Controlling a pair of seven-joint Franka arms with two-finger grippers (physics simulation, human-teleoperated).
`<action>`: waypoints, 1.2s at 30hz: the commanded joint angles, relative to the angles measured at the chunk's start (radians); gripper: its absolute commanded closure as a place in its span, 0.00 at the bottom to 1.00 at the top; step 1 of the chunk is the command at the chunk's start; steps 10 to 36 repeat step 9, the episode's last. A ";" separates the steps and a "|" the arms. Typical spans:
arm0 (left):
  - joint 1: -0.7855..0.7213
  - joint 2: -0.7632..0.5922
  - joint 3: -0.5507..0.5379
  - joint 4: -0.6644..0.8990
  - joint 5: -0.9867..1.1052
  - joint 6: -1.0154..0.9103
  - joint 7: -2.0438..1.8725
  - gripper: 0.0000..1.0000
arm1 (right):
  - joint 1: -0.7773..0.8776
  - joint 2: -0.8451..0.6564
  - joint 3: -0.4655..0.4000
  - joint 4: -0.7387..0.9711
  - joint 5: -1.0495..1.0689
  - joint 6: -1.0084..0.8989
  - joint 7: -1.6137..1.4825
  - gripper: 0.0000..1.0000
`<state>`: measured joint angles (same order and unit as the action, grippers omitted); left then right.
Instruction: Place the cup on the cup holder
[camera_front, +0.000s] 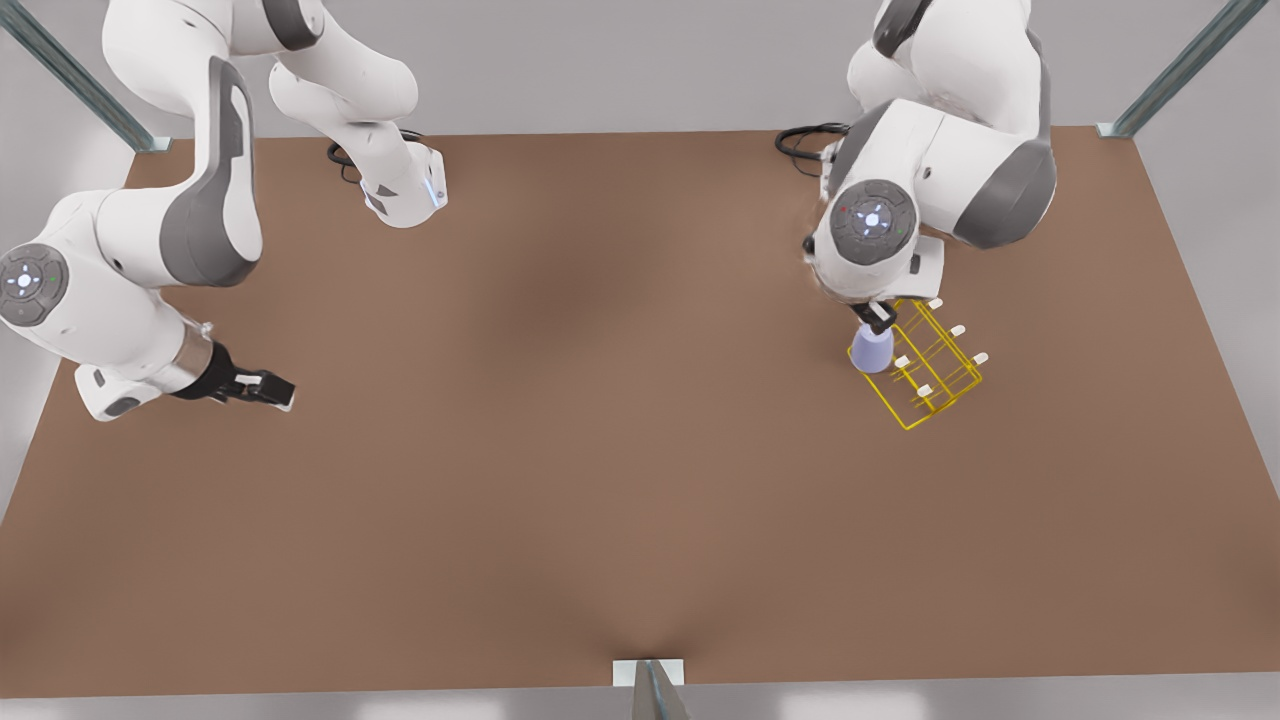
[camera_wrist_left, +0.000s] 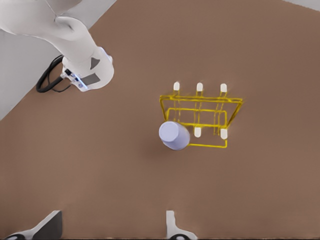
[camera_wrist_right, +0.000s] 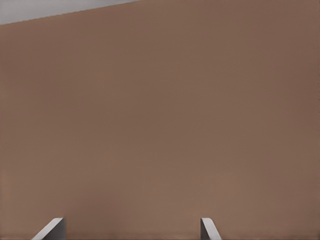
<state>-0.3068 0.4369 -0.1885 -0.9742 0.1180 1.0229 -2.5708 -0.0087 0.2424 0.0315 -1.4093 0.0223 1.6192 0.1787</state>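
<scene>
Left gripper (camera_front: 880, 320): hangs well above and to one side of the cup (camera_wrist_left: 174, 135), fingers spread, gripping nothing.
Cup: at a corner of the cup holder (camera_wrist_left: 200, 122), touching its yellow wire.
Cup holder: on the surface (camera_front: 640, 450), toward the front view's right edge.
Right gripper (camera_front: 270, 388): waits near the opposite edge, fingers apart, empty.

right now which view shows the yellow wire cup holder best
The left wrist view: the small yellow wire cup holder lies unobstructed, its white-tipped prongs easy to tell apart, the lavender-blue tapered cup at one corner. The front view shows the holder farther off, its far end under an arm. The right wrist view shows brown table.
</scene>
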 joint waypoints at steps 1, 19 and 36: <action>0.043 -0.011 0.093 -0.034 -0.144 0.135 1.992 0.00 | 0.001 0.000 -0.001 0.001 0.005 -0.013 0.001 0.00; 0.106 0.020 0.119 -0.167 -0.184 0.425 2.465 0.00 | 0.001 0.006 -0.001 0.003 0.008 -0.001 -0.011 0.00; 0.106 0.020 0.119 -0.167 -0.184 0.425 2.465 0.00 | 0.001 0.006 -0.001 0.003 0.008 -0.001 -0.011 0.00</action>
